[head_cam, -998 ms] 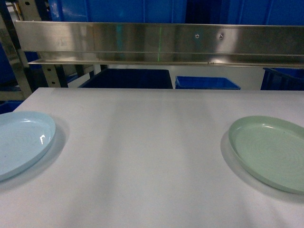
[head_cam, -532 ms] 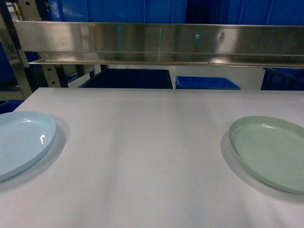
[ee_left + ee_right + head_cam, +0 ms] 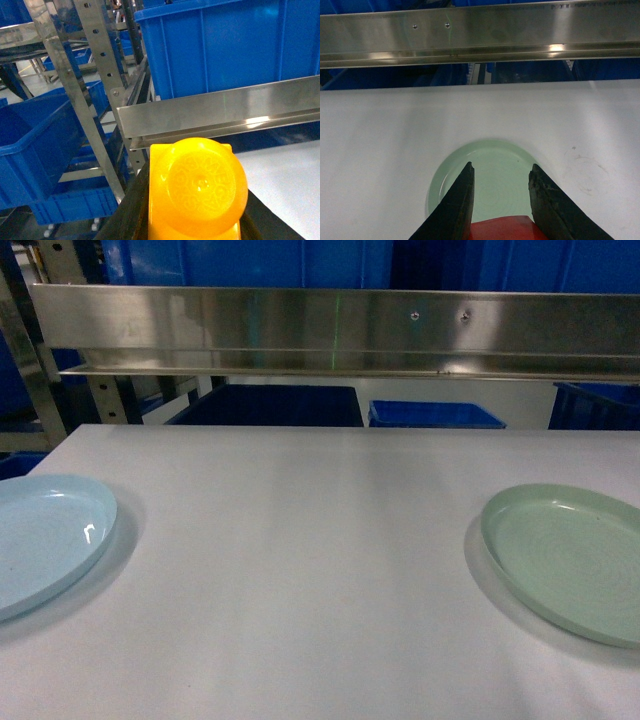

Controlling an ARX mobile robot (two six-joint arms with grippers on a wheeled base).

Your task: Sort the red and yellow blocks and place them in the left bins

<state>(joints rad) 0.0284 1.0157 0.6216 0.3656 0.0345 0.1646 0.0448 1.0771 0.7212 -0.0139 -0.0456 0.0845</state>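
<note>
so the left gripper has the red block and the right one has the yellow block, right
No, they are swapped. The left wrist view shows the yellow block between the left gripper fingers; the right wrist view shows the red block between the right gripper fingers.

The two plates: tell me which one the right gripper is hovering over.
The pale green plate, on the right side of the table. The right gripper, holding the red block, frames it from above; the pale blue plate sits at the left edge.

A pale blue plate and pale green plate sit well apart on the white table.
</note>
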